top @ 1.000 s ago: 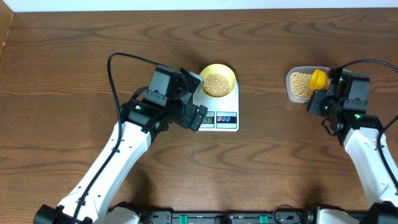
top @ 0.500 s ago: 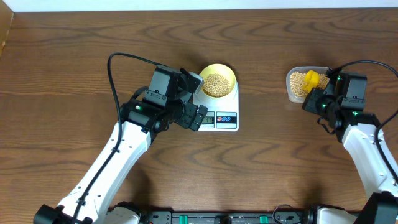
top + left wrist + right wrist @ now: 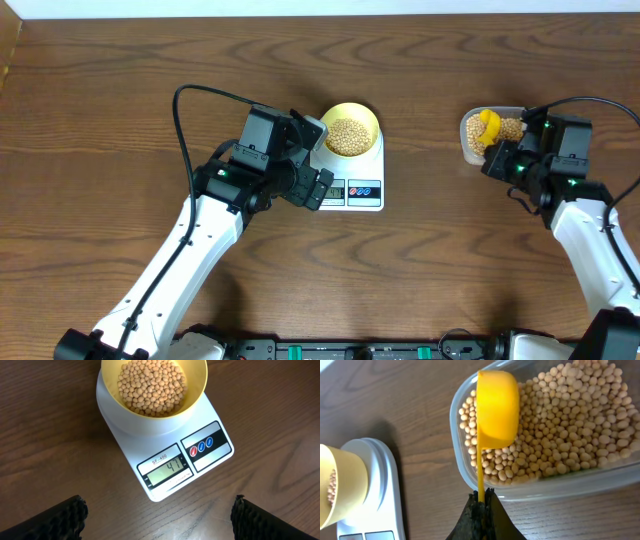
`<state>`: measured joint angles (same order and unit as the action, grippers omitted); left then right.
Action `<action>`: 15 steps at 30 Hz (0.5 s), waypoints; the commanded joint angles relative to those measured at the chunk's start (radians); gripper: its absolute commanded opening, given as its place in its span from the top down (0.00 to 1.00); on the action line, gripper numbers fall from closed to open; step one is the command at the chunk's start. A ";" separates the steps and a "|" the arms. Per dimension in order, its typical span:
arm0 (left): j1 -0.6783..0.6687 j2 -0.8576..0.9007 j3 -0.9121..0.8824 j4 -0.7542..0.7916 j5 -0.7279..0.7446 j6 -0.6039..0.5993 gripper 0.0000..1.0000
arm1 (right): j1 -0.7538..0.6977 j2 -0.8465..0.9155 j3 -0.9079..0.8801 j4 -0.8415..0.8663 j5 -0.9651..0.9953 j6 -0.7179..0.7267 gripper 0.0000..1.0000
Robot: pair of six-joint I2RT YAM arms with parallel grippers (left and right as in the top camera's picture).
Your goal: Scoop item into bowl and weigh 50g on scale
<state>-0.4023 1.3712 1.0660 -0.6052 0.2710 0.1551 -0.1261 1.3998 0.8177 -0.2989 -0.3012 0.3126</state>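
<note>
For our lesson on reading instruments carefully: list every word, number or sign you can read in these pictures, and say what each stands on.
"SF-400": printed on the scale, just above its display.
"47": the digits showing on the display.
Symbols on the small round buttons: too small to read.
The yellow scoop and the bowl show no text.

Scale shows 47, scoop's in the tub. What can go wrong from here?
1. Overshoot: the scale reads 47, so a full scoop would likely pass 50. Only a few beans are needed.
2. Thin grip: the right gripper pinches only the end of the handle, so the scoop may twist and spill between the tub and the bowl.
</note>
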 commanded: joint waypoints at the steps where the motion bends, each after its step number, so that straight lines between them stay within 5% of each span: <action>1: 0.000 0.005 -0.005 -0.003 -0.006 0.009 0.06 | -0.028 0.002 0.005 0.013 -0.023 0.024 0.99; 8: 0.000 0.005 -0.005 -0.003 -0.006 0.009 0.06 | -0.057 -0.033 0.005 0.018 -0.023 0.019 0.99; 15: 0.000 0.005 -0.005 -0.003 -0.006 0.009 0.06 | -0.056 -0.039 0.005 0.014 -0.012 -0.139 0.99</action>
<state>-0.4023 1.3712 1.0660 -0.6052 0.2710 0.1551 -0.1776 1.3804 0.8177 -0.2874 -0.3149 0.2573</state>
